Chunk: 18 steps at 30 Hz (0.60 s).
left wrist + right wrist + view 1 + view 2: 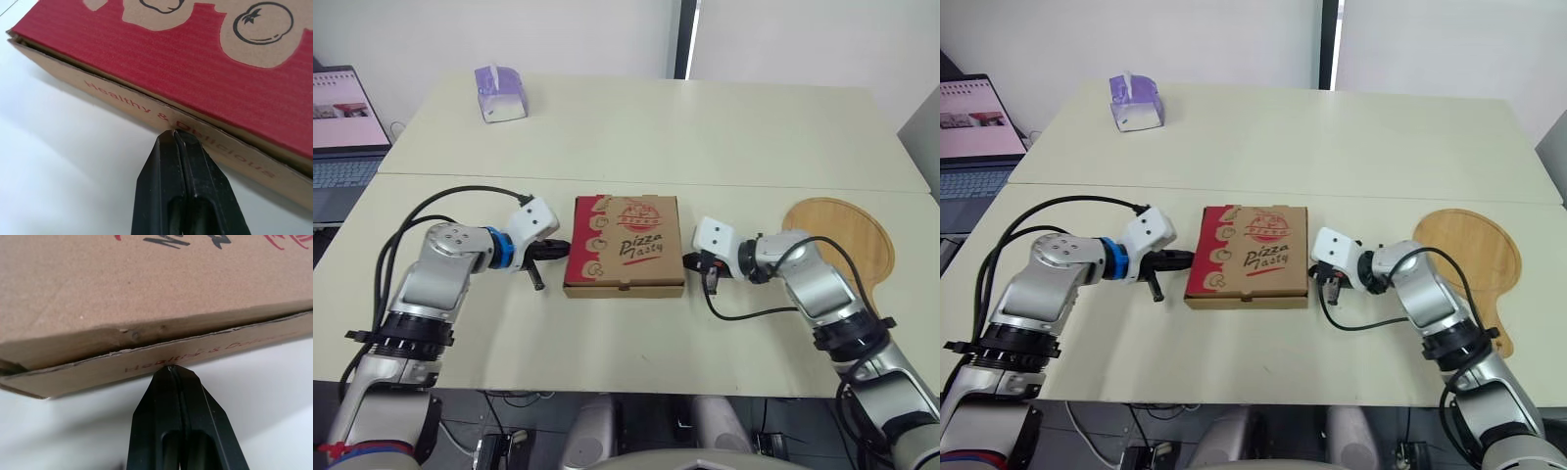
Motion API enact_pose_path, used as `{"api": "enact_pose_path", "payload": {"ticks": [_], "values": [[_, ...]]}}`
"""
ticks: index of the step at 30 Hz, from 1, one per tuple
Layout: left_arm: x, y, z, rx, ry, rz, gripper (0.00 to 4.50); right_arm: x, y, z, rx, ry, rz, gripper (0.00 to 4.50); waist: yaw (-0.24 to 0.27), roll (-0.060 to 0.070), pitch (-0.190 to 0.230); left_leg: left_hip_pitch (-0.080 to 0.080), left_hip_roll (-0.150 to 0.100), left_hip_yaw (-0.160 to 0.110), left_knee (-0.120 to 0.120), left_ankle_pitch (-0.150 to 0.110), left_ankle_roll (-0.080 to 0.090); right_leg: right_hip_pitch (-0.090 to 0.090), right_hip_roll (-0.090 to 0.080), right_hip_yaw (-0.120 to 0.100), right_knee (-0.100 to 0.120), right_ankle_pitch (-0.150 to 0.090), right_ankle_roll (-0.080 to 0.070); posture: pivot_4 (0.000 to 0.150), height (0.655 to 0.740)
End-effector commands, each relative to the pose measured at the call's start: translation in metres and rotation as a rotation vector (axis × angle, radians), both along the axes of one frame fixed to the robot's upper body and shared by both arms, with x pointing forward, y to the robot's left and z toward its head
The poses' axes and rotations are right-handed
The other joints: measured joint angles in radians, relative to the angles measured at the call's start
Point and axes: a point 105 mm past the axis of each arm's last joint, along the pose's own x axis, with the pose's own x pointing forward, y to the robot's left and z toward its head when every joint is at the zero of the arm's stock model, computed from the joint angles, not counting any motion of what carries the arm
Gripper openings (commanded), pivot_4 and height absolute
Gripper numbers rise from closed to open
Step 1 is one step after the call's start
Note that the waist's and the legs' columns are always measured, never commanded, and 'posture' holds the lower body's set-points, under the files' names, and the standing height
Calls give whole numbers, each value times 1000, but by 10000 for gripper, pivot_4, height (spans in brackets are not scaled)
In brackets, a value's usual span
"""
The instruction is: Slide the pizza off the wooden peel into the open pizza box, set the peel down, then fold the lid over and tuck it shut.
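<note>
**Left gripper (174,134) and right gripper (169,368) at a shut pizza box (625,245)**

My left gripper's fingers were pressed together, tips at the box's left side wall, where red print read "Healthy & Delicious". My right gripper was likewise closed on nothing, tips at the right wall by the same line. Between them the brown cardboard box lay on the desk (607,333), lid down, with a red band of tomato and mushroom drawings and "Pizza Tasty" on top. The wooden peel (842,235) lay flat to my right.
</note>
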Motion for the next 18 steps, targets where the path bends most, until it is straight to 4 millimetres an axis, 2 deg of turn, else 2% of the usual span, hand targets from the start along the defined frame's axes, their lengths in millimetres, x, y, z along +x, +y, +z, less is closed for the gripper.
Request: {"api": "enact_pose_path", "payload": {"ticks": [1, 6, 9, 15, 18], "values": [[-7, -37, -1, -29, 3, -165, 0, -9, 10, 24, 62, -57, 64, 471, 1, 0, 0, 0, 0, 0, 0, 0, 0, 0, 0, 0, 0, 0, 0, 1500, 7400], [2, -56, -1, -37, -5, -205, 0, -11, -6, 25, 41, -49, 19, 471, 6, 0, 0, 0, 0, 0, 1, 0, 0, 1, 0, 0, 0, 0, 0, 1500, 7400], [4, -61, -2, -38, 2, -223, 0, -15, -9, 22, 33, -37, 10, 471, 10, 0, 0, 0, 0, -1, 2, 0, 0, 2, 0, -1, 0, 0, 0, 1500, 7400], [2, -59, -8, -13, 18, -247, 0, -20, -12, 17, 24, -8, -12, 471, 9, 0, 0, 0, 0, -1, 4, 0, 1, 2, 1, 0, 1, 0, 0, 1500, 7400], [4, -51, -9, 13, 15, -231, 0, -18, -18, 13, 9, -12, -31, 471, 9, 0, 0, 0, 0, -1, 4, 0, 1, 2, 1, 0, 1, 0, 0, 1500, 7400]]}}
